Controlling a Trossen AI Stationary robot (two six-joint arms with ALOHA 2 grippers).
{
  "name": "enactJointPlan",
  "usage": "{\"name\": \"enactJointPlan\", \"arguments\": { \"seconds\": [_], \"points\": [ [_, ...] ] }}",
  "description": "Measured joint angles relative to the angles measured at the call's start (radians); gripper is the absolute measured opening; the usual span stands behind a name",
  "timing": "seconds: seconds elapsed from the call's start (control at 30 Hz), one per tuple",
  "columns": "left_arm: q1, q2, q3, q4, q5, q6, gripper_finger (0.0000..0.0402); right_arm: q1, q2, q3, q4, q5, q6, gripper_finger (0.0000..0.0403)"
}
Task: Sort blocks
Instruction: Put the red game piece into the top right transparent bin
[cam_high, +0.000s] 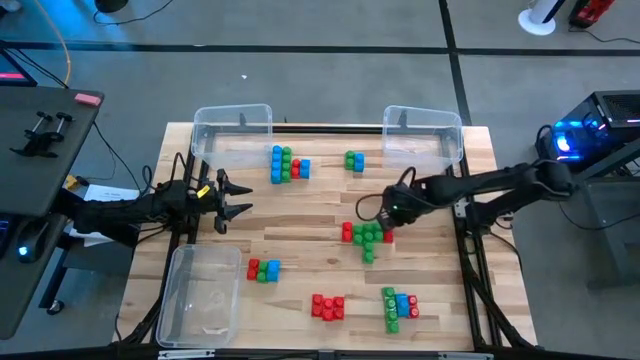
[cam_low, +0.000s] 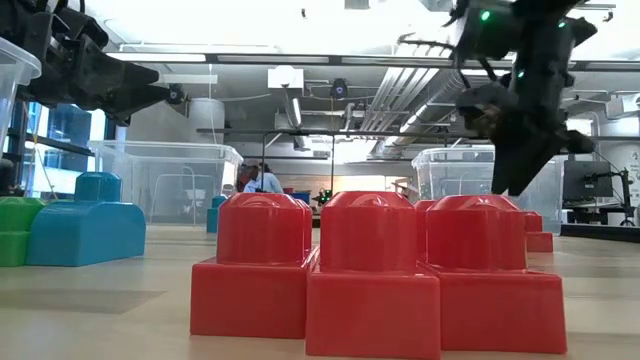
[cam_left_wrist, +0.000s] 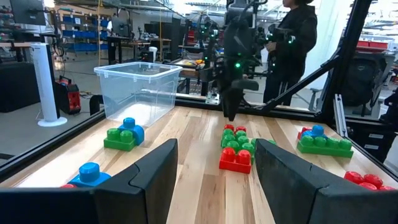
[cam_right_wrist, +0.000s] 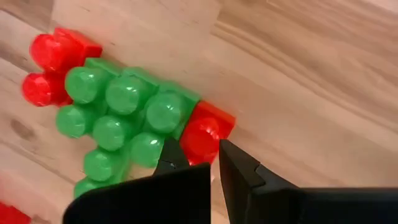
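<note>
A: Red, green, blue blocks (cam_high: 367, 238) all sitting on the table (cam_high: 300, 230), bins (cam_high: 203, 295) looking empty?
B: Yep, barely starting. Right gripper (cam_right_wrist: 214, 163) hovering shut over a red-green cluster, left gripper (cam_high: 236, 197) waiting half-open, holding nothing

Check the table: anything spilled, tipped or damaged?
Nothing stands out. Block clusters lie scattered on the table, unsorted; all three bins sit upright at its edges. No visible damage.

overhead down, low level across, wrists forward, shared table (cam_high: 300, 225)
</note>
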Motion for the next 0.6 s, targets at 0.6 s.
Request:
{"name": "enactJointPlan", "arguments": {
  "seconds": [0.6],
  "points": [
    [0.0, 0.0, 0.0, 0.0, 0.0, 0.0, 0.02, -0.012, 0.063, 0.005, -0.17, 0.001, -0.343, 0.0]
  ]
}}
